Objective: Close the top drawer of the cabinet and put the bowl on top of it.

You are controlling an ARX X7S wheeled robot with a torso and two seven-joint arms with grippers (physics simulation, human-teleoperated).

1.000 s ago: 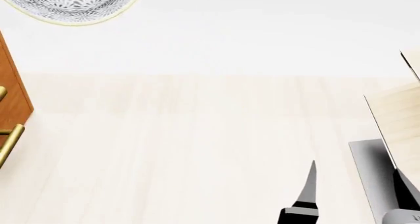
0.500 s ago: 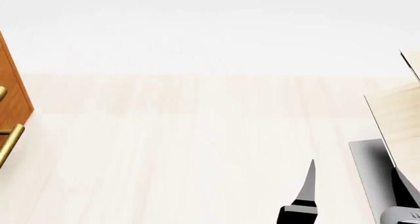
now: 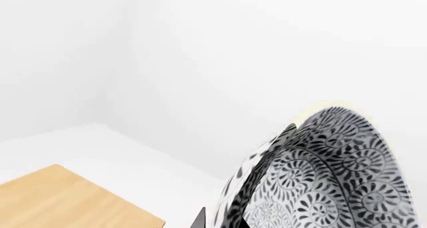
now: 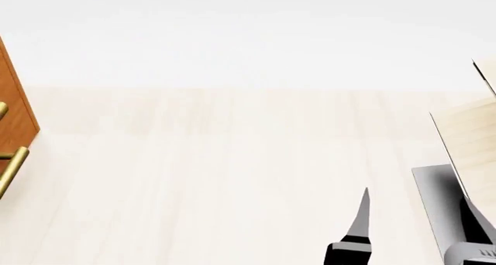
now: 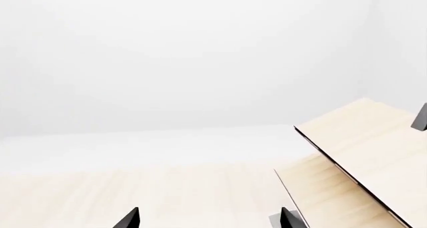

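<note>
The bowl [image 3: 327, 178], white with a dark floral pattern, fills one corner of the left wrist view, tilted and held in the air. My left gripper [image 3: 223, 222] is shut on the bowl's rim, one dark fingertip [image 3: 200, 219] outside the wall. Neither shows in the head view. The cabinet [image 4: 17, 102] is a reddish-brown sliver at the far left, with a brass handle [image 4: 11, 167] and the end of another above it. Its top drawer is cut off, so I cannot tell how it stands. My right gripper [image 4: 419, 227] [image 5: 210, 220] hangs open over the pale floor, holding nothing.
A pale wooden rack [image 4: 473, 137] [image 5: 360, 148] with a grey base [image 4: 435, 204] stands right beside my right gripper. An orange-tan wooden surface [image 3: 67, 200] lies left of the bowl in the left wrist view. White walls lie behind.
The bowl, at the head view's top left a second ago, has risen out of that view. My right gripper has drifted slightly to the left.
</note>
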